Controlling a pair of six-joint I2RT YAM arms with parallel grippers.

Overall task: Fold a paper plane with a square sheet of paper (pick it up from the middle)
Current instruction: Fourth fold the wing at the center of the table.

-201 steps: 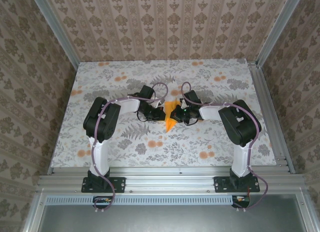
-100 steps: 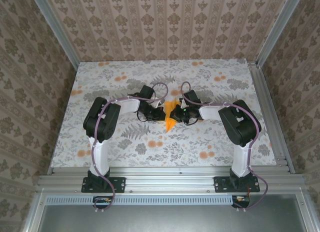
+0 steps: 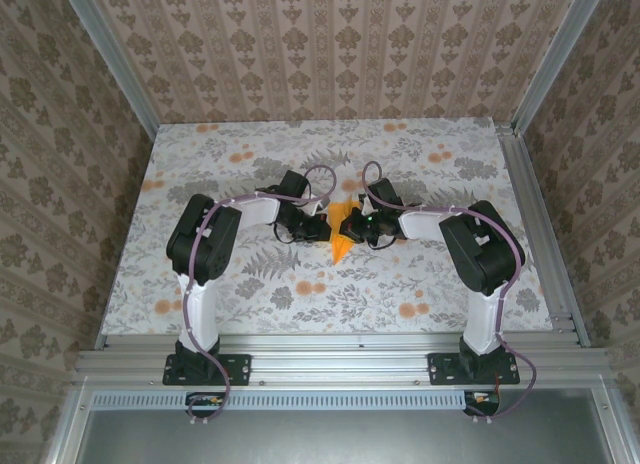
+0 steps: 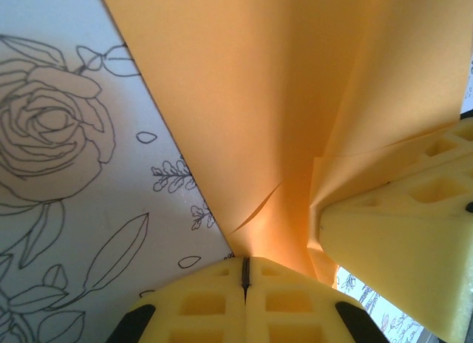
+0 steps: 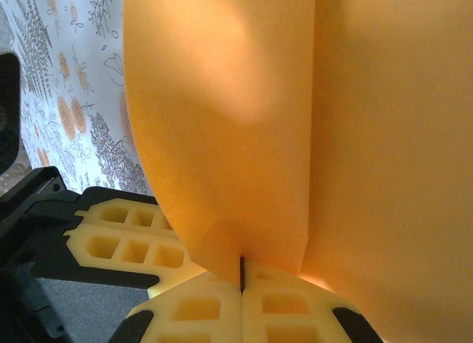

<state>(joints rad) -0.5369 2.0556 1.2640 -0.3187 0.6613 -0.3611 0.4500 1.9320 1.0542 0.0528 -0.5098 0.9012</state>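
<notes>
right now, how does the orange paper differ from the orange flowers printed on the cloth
The square sheet of paper is one solid bright orange piece, creased; the flower prints are small, paler and scattered. The paper is pinched by the left gripper and right gripper, both shut on it; the prints lie flat as part of the cloth. Both are orange.

Clamps the square sheet of paper (image 3: 341,242) between left gripper (image 3: 322,227) at nine o'clock and right gripper (image 3: 362,227) at three. Points creased tip toward six.
</notes>
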